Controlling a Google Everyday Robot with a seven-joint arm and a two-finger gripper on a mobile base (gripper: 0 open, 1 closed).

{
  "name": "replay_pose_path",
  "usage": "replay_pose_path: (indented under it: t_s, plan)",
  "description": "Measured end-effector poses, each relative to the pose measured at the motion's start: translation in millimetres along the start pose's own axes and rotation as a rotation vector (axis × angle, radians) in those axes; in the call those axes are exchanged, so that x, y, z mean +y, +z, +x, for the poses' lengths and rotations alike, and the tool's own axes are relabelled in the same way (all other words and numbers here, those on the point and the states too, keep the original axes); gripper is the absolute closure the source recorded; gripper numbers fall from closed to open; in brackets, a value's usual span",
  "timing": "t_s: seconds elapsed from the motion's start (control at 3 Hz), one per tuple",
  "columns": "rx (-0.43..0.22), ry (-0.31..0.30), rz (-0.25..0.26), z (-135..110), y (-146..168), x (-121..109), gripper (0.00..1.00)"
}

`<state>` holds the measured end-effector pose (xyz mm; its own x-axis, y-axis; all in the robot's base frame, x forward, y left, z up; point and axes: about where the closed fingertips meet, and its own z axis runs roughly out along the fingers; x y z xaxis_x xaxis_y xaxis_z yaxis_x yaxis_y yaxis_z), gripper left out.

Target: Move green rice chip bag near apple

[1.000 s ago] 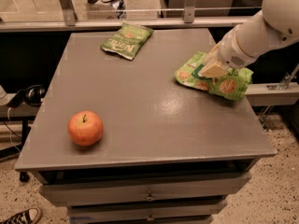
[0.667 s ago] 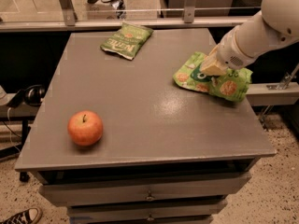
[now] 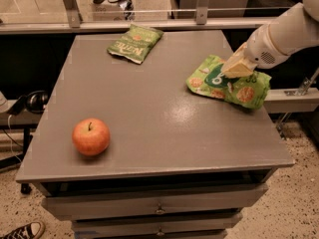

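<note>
The green rice chip bag lies crinkled at the right edge of the grey table, partly overhanging it. My gripper comes in from the upper right on a white arm and sits on top of the bag, its beige fingers open on the bag's upper middle. The red-orange apple stands near the table's front left corner, far from the bag and the gripper.
A smaller, darker green chip bag lies at the table's back centre. Drawers sit under the tabletop. A rail runs behind the table, and a shelf stands to the right. Headphones lie at left, and a shoe is on the floor.
The gripper has shifted only very slightly to the right, and the rice chip bag has barely moved. The apple and the darker bag have not moved.
</note>
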<state>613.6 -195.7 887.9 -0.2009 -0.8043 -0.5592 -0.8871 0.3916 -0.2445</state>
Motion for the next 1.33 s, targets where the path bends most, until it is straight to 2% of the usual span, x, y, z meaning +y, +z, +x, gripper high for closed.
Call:
replay_pose_path:
  t_s: [0.67,1.0,1.33]
  plan:
    - [-0.066,0.058,-0.032,11.1,-26.7,-6.0,0.14]
    - [-0.069,0.089,-0.039,23.5,-29.9,-7.8,0.0]
    - [-0.062,0.107,-0.039,36.0,-25.2,-9.1,0.0]
